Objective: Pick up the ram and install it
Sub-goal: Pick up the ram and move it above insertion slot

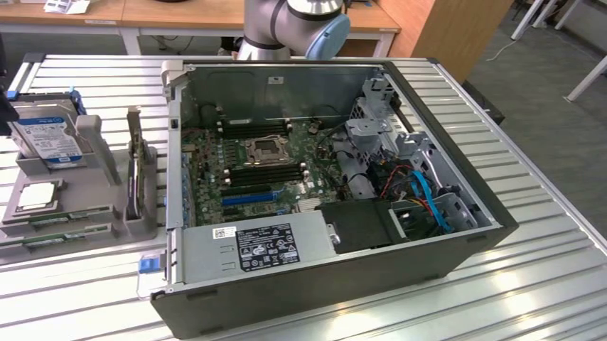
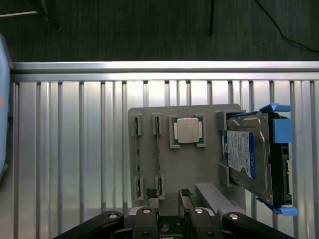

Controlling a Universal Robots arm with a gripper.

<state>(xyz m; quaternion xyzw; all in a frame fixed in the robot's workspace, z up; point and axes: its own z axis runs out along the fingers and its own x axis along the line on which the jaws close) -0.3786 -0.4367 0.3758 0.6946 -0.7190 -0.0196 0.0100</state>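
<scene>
The gripper [image 2: 168, 195] shows as two black metal fingers [image 2: 185, 201] standing well apart, with nothing held and bare grey plastic in the gap. The ram [image 2: 158, 154] stands on edge in a matte grey holder [image 2: 199, 167]. It is a thin green strip clipped at both ends, its near end just beside one fingertip and its length running ahead of the jaws. A second stick [image 2: 137, 154] lies parallel, further out. Beyond the jaws sits a square silver processor [image 2: 188, 130], and off to one side a shiny hard drive [image 2: 246, 154] in blue rails. All rest on a ribbed aluminium table [image 2: 75, 149]. The exterior view adds the open dark tower case [image 1: 313, 298], its green motherboard [image 1: 313, 138] and long black memory slots [image 1: 270, 174].
</scene>
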